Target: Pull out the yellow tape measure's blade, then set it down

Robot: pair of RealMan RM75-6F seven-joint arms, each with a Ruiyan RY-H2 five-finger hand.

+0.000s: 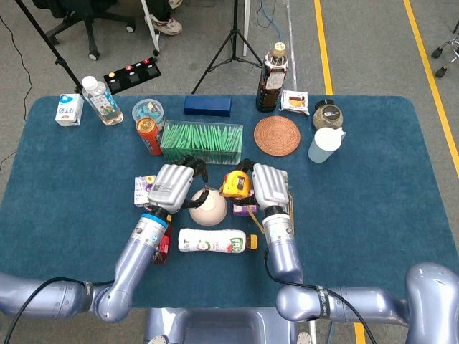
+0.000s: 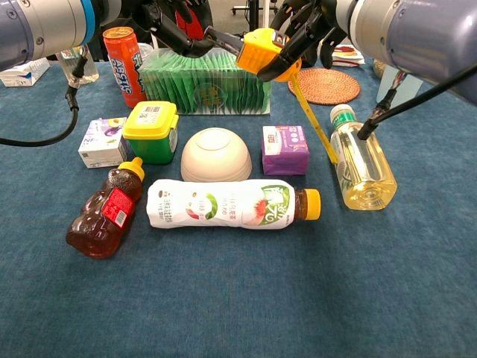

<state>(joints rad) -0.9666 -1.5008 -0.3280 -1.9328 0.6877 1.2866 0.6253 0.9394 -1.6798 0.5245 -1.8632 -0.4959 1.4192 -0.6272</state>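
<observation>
My right hand [image 1: 267,188] grips the yellow tape measure [image 2: 262,51] in the air above the small purple box. The case also shows in the head view as the tape measure [image 1: 234,185], between both hands. My left hand [image 1: 174,188] has its fingers curled and pinches the tip of the blade [image 2: 223,37]. A short pale length of blade spans the gap to the case. A yellow strip [image 2: 313,123] hangs from the case down towards the oil bottle [image 2: 360,164]. In the chest view, my left hand [image 2: 175,22] and right hand [image 2: 309,26] are cut off by the top edge.
Beneath the hands stand a purple box [image 2: 285,149], a green tub with a yellow lid [image 2: 151,130] and a small carton [image 2: 100,142]. A drink bottle [image 2: 231,203] and a honey bottle [image 2: 104,216] lie nearer. Behind are the green packet box [image 2: 205,82], red can [image 2: 123,56] and woven coaster [image 2: 323,86].
</observation>
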